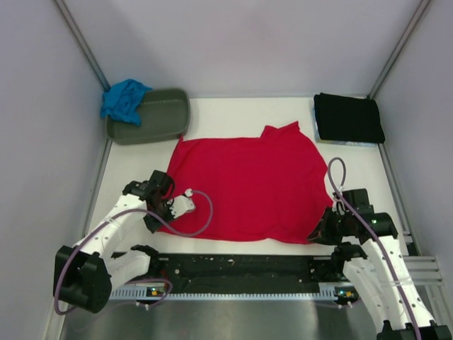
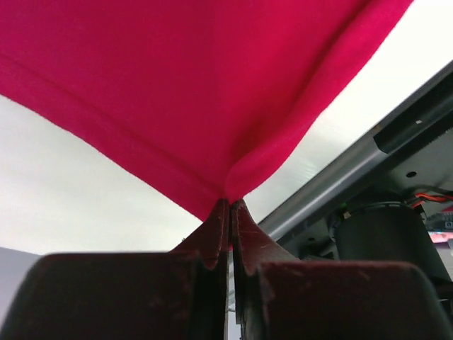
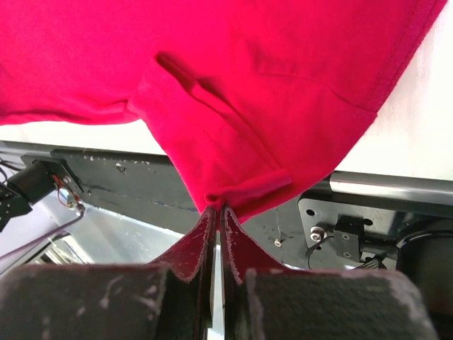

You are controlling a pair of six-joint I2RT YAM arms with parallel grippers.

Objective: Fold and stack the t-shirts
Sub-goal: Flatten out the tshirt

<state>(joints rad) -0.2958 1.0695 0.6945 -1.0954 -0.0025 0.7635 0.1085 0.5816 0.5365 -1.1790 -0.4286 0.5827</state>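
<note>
Fold step: red t-shirt point(image 1: 248, 184) lies spread mid-table, its near corners pinched tight by left gripper point(image 2: 230, 207) and right gripper point(image 3: 216, 209); I'd lift both evenly, hem taut, and carry it toward the far edge.

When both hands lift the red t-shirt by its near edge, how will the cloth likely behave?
Probably floppy: the red t-shirt gathers into soft folds at the pinches of the left hand and right hand. Likely light, since small fingertip pinches hold it. It should sag in the middle when raised, not stay flat.
</note>
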